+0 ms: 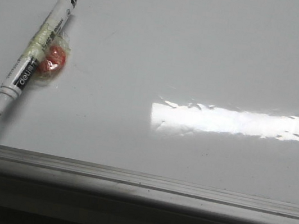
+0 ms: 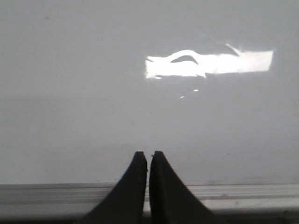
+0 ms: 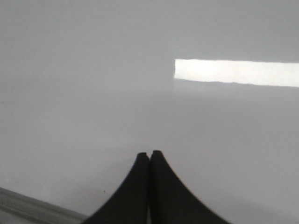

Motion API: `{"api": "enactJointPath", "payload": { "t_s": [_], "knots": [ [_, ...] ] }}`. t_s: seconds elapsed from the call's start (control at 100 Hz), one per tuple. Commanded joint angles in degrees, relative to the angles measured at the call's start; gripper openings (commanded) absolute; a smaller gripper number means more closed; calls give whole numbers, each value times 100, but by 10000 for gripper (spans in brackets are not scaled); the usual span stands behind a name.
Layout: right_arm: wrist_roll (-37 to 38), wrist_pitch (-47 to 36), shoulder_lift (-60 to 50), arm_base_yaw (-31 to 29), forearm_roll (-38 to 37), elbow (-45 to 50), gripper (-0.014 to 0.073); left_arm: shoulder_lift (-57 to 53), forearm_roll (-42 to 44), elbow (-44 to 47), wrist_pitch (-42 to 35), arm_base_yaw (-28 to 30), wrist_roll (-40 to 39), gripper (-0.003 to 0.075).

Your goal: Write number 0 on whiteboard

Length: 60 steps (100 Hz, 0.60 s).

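On the whiteboard (image 1: 193, 51), a marker (image 1: 31, 60) lay uncapped on the front view's left side, its black tip toward the grey frame rail (image 1: 138, 181) and its black end cap away from it. Dark lettering on the white barrel near the tip appeared to read "deli"; smaller print farther along the barrel was too blurred to read. Clear tape (image 1: 46, 39) bound a small orange-red piece (image 1: 52, 61) against the barrel's middle. No drawn 0 showed on the board in any view.

Only the front view showed the marker; neither arm appeared in it. The left wrist view showed the left pincer (image 2: 148, 155) clenched, its dark fingers nearly touching and holding nothing, poised over bare board just past the frame rail. The right wrist view showed the right pincer (image 3: 149, 154) likewise clenched and empty, with the rail crossing only one corner of that picture.

A bright strip of reflected light (image 1: 230, 122) lay across the board's right half in the front view and showed in both wrist views, rippled in the left one. From the marker rightward, the white surface ran unbroken to the picture's edge, bounded on the near side by the rail.
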Motion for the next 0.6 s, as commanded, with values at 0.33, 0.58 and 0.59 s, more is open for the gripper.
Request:
{"api": "enactJointPath", "payload": {
  "t_s": [0.33,0.58,0.59],
  "knots": [
    [128,-2926,-91,-27,2822,-24,-71,-164,-4928,140,-1122,10,-61,-20],
    [105,-1064,-91,-27,2601,-1035,-50,39,-4836,-954,-734,-52,2260,33],
    [99,-1015,-91,-27,2585,-1097,-42,58,-4836,-1040,-712,-52,2310,48]
  ]
}}
